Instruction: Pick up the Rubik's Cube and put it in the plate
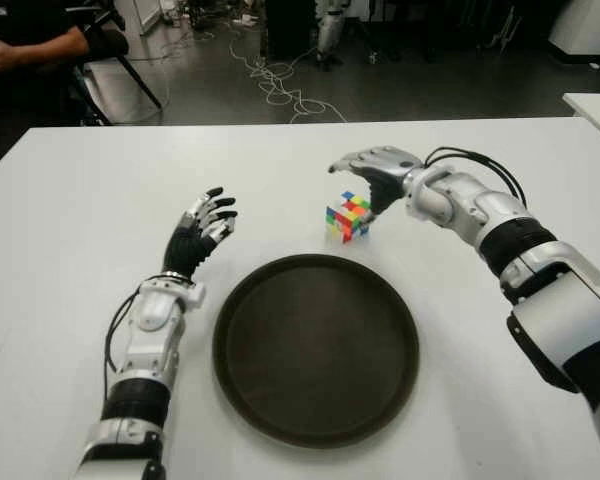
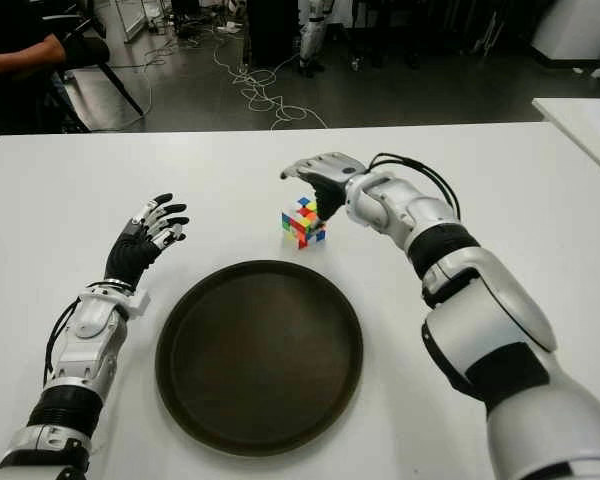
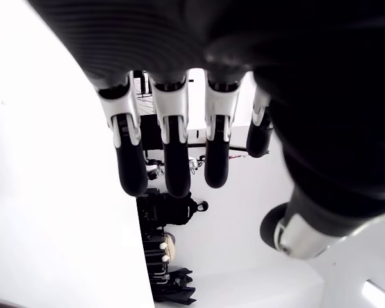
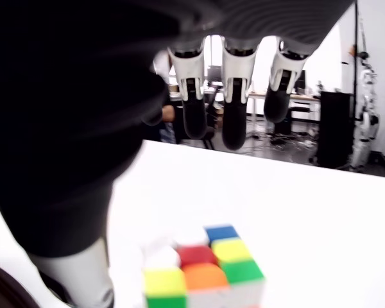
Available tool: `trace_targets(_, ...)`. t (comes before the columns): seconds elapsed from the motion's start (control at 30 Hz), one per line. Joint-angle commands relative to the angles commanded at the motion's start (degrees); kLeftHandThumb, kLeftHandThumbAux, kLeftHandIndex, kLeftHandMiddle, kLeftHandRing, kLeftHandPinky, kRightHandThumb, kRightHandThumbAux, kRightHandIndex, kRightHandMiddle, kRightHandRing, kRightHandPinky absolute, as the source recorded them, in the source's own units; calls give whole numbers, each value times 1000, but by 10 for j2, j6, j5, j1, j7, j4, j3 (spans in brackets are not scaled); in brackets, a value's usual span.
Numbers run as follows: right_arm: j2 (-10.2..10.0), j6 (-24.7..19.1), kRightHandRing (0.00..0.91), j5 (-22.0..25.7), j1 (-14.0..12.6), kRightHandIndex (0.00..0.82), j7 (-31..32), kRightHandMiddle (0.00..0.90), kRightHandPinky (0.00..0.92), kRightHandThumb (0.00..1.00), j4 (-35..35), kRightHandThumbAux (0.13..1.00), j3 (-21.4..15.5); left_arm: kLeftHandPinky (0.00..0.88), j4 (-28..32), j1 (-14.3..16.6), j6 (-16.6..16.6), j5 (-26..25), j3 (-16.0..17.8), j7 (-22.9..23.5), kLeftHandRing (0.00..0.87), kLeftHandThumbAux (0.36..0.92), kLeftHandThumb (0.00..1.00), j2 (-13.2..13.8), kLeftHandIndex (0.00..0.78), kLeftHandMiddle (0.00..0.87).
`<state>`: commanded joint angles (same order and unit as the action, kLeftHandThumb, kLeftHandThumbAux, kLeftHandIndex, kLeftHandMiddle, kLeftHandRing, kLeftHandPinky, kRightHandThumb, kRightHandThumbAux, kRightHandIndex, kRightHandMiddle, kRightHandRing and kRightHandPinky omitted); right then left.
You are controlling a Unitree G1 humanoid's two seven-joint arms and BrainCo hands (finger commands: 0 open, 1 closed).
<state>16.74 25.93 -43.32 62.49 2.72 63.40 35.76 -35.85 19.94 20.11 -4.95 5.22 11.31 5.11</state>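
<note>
White table [image 1: 70,210] before you: the Rubik's Cube [image 1: 348,217] sits just beyond the plate [image 1: 315,346], apparently untouched. Your right hand [image 1: 372,170] hovers over it, fingers spread. Your left hand [image 1: 202,232] shows left of the plate, open.

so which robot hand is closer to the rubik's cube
Right. The right robot hand hovers just above the Rubik's Cube, open; the left robot hand is farther away, left of the plate.
</note>
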Motion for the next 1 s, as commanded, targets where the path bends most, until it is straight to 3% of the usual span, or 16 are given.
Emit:
trace_targets(0.4,-38,-34,195,-11,34,143,-57,178,189,0,61,811,-1,295,-12,6,3,-4,4,8,241,666,313,3,144,229)
trace_targets(0.6,-84,-62,202,-11,42,171,-85,190,192,0,111,834,2,285,-12,6,0,-1,3,6,237,655,302,4,139,226)
trace_targets(0.77,-132,-109,196,-20,28,171,-98,183,186,0,142,839,13,272,-10,5,-2,2,2,2,230,651,291,2,139,220)
trace_targets(0.9,-154,-144,183,-32,12,162,-120,167,172,0,155,845,25,277,-5,3,-3,1,1,1,231,659,305,0,140,223)
trace_targets(1.0,-159,-156,188,-33,6,171,-142,168,182,0,156,854,28,279,-2,2,-4,2,0,1,233,662,318,0,142,227)
